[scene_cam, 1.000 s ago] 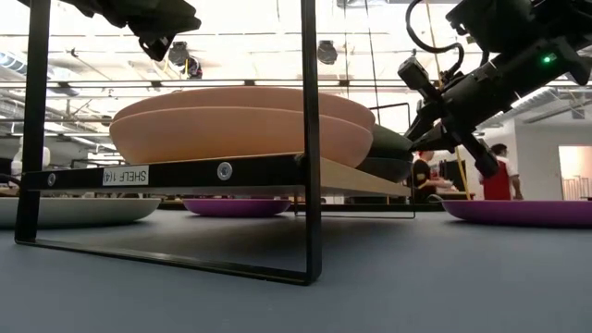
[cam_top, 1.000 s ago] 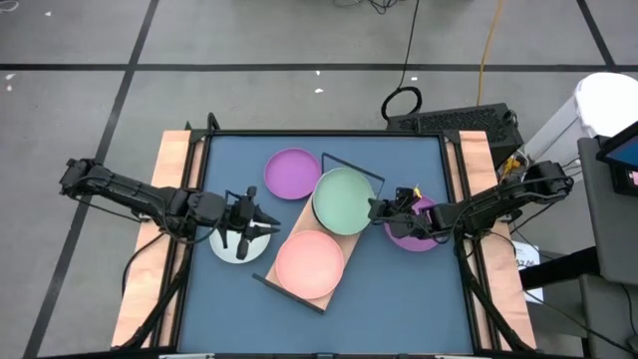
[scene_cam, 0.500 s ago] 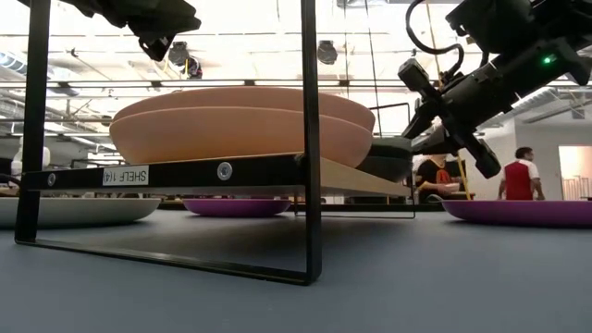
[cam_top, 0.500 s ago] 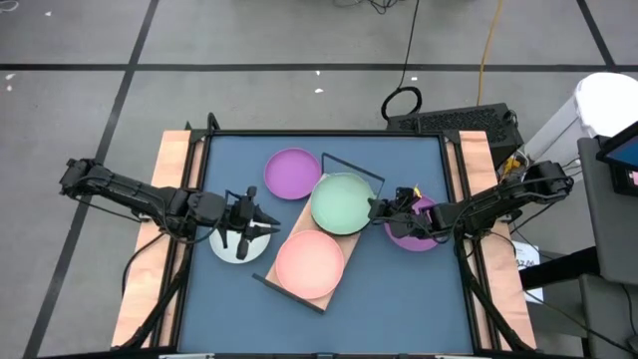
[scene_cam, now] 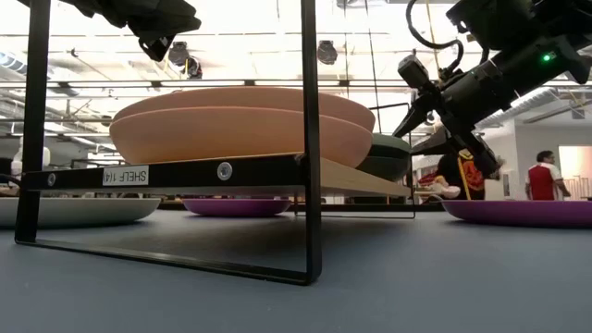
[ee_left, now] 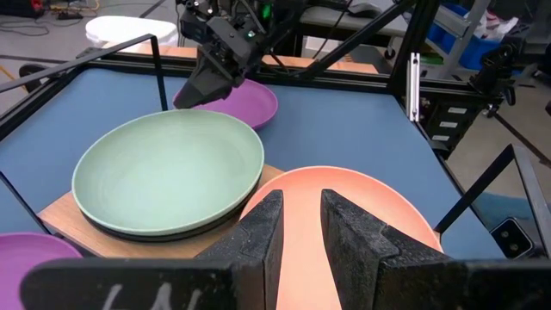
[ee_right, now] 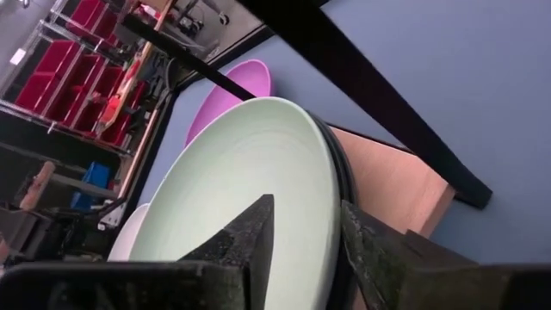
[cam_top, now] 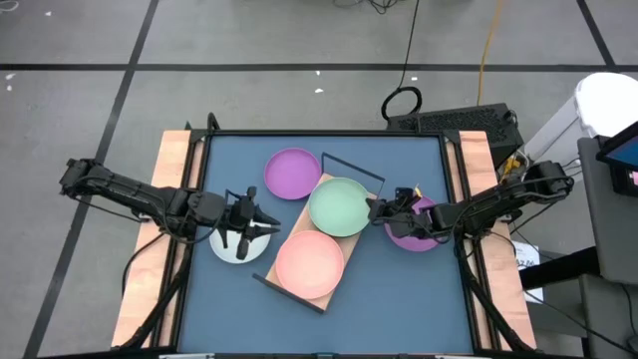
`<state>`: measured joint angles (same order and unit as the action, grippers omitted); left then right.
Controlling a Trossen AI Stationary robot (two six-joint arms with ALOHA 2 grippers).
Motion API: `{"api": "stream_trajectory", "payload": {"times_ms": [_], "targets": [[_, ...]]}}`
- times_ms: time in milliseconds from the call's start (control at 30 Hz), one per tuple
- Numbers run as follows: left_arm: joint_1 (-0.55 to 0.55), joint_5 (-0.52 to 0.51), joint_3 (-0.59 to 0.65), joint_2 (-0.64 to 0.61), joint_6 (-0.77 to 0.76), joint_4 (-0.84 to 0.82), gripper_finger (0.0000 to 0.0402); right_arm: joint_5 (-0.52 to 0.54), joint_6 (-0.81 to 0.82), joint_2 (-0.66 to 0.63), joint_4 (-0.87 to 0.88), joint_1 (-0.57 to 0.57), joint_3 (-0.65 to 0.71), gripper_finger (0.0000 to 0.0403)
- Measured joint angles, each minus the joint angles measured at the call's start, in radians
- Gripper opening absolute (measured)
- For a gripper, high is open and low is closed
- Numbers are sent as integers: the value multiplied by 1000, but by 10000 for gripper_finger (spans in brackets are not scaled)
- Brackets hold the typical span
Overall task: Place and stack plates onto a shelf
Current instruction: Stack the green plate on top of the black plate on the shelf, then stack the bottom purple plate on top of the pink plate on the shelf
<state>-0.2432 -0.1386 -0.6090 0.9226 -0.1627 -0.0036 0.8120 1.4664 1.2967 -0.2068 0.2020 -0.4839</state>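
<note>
Blue bench (cam_top: pixel 399 289) carries the shelf (cam_top: pixel 351 239); the right pincer (cam_top: pixel 376 210), part open and empty, sits beside the green plate (cam_top: pixel 338 206); the left pincer (cam_top: pixel 261 221), narrowly open and empty, waits opposite.

Close view past 2 dark gripper fingers (ee_right: pixel 258 237) with a narrow gap between them. Just beyond, a pale green plate (ee_right: pixel 250 185) resting on a black plate (ee_right: pixel 343 185), both on a light wooden shelf board (ee_right: pixel 392 185). Behind, a pink-purple plate (ee_right: pixel 228 90) on the blue table (ee_right: pixel 430 60). Black frame bar (ee_right: pixel 379 103) crossing diagonally.
</note>
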Motion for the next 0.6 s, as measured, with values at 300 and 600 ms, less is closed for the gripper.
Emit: {"api": "stream_trajectory", "payload": {"times_ms": [300, 600], "targets": [[0, 0, 0, 0, -1, -4, 86, 31, -168, -48, -25, 62, 0, 126], [0, 0, 0, 0, -24, -26, 86, 52, -421, -98, -35, 179, 0, 126]]}}
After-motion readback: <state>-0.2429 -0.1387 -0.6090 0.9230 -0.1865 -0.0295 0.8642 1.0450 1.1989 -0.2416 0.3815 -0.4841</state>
